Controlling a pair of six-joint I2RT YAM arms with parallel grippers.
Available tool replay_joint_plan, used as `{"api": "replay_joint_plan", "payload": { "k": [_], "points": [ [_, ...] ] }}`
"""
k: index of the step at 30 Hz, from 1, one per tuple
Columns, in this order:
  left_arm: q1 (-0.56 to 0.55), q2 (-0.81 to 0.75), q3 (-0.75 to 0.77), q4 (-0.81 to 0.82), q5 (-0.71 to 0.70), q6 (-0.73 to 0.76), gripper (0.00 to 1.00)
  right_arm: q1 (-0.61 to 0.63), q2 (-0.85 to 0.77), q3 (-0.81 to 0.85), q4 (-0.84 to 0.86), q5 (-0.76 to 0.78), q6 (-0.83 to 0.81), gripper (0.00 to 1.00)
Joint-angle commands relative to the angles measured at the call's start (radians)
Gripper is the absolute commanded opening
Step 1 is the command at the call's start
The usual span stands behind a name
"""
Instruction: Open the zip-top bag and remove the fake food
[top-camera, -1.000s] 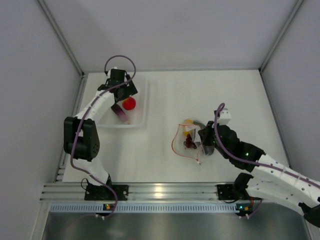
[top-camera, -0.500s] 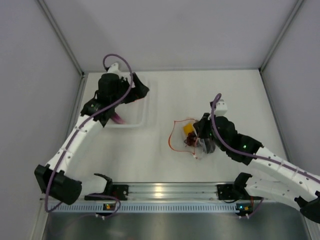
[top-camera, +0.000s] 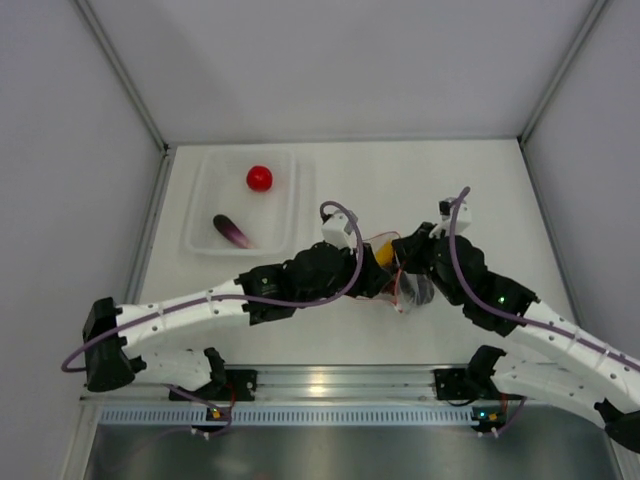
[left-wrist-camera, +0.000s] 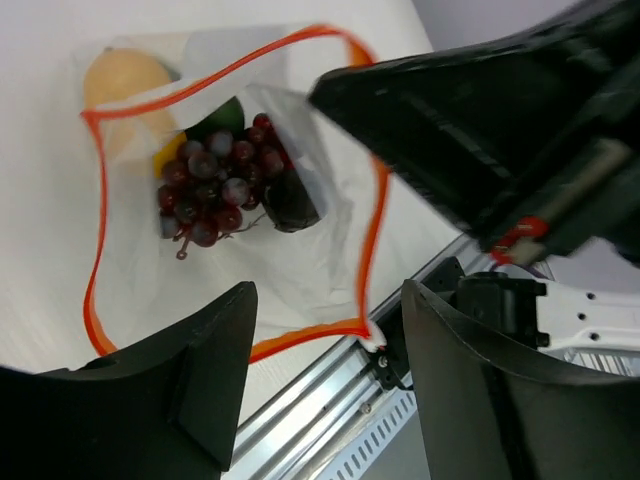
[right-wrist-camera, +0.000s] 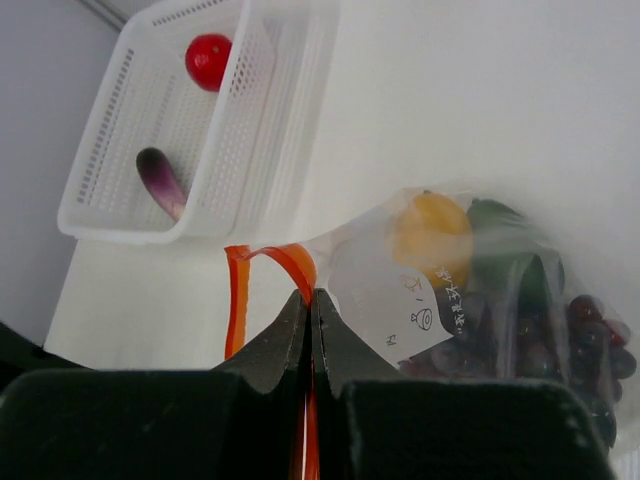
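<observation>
The zip-top bag (left-wrist-camera: 300, 270) lies open at mid-table, its red-orange zipper rim spread wide. Inside are the grape bunch (left-wrist-camera: 210, 190), the yellow lemon (left-wrist-camera: 125, 85) and the dark green oval (left-wrist-camera: 222, 115). My left gripper (left-wrist-camera: 328, 330) is open and empty just above the bag's mouth (top-camera: 375, 272). My right gripper (right-wrist-camera: 312, 300) is shut on the bag's zipper strip, holding that edge up (top-camera: 412, 262). The lemon (right-wrist-camera: 432, 232) and grapes (right-wrist-camera: 570, 340) show through the plastic. The red tomato (top-camera: 259, 178) and purple eggplant (top-camera: 232, 231) lie in the white tray (top-camera: 200, 240).
The tray stands at the back left, also in the right wrist view (right-wrist-camera: 120, 215). The aluminium rail (top-camera: 320, 382) runs along the near edge. Grey walls close in the table at left, right and back.
My left arm has swung from over the tray at the back left to the bag at mid-table. The tomato and eggplant now lie uncovered in the tray. The right gripper still holds the bag.
</observation>
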Motion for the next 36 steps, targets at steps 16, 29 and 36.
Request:
{"api": "replay_joint_plan", "payload": {
  "k": [16, 29, 36],
  "points": [
    [-0.009, 0.507, 0.171, 0.141, -0.091, -0.122, 0.62, -0.006, -0.230, -0.154, -0.120, 0.235, 0.013, 0.00],
    [-0.009, 0.553, 0.201, -0.001, -0.263, 0.025, 0.76, -0.005, -0.290, -0.179, -0.172, 0.206, 0.004, 0.00],
    [-0.016, 0.565, 0.224, 0.007, -0.145, 0.169, 0.75, -0.006, -0.282, -0.123, -0.174, 0.122, -0.075, 0.00]
  ]
}}
